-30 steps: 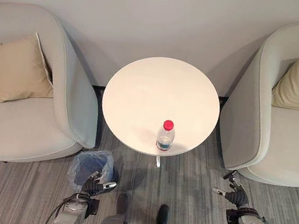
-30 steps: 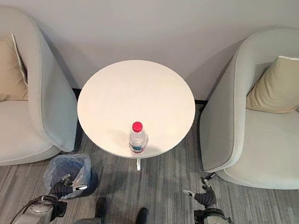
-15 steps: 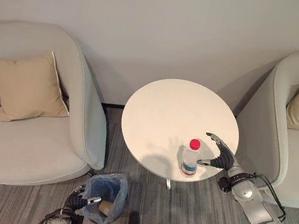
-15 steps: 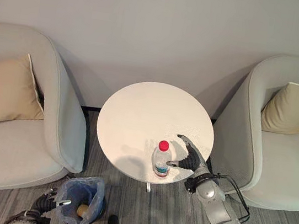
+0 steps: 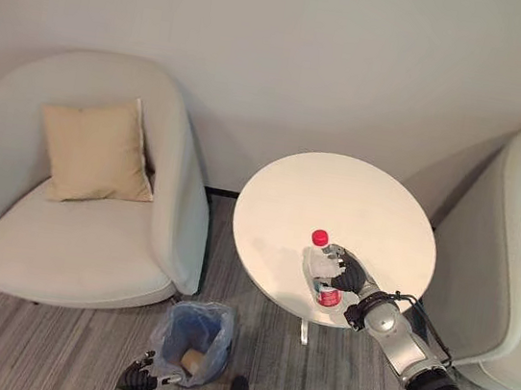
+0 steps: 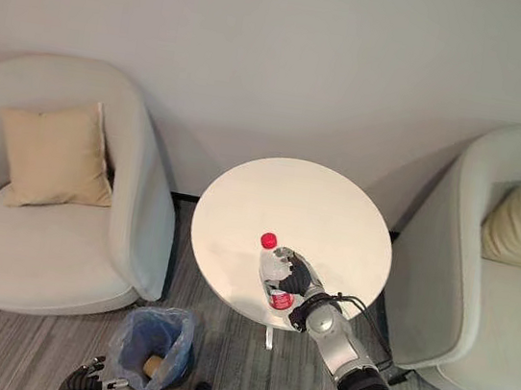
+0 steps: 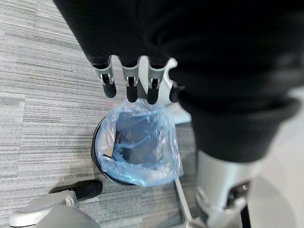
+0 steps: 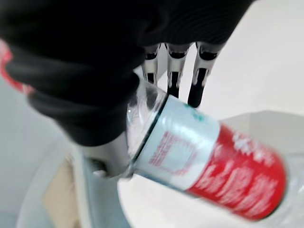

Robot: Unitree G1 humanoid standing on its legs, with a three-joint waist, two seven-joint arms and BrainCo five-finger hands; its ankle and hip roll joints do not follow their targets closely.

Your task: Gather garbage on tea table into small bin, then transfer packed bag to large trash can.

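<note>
Right robot hand is closing round bottle near table edge.

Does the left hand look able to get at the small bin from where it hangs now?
Probably yes: the left hand hangs open just beside the blue-bagged small bin on the floor, nothing between them.

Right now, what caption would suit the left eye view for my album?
The robot's right hand closes on a red-capped clear plastic bottle on the round white table, above a blue-bagged small bin.
</note>
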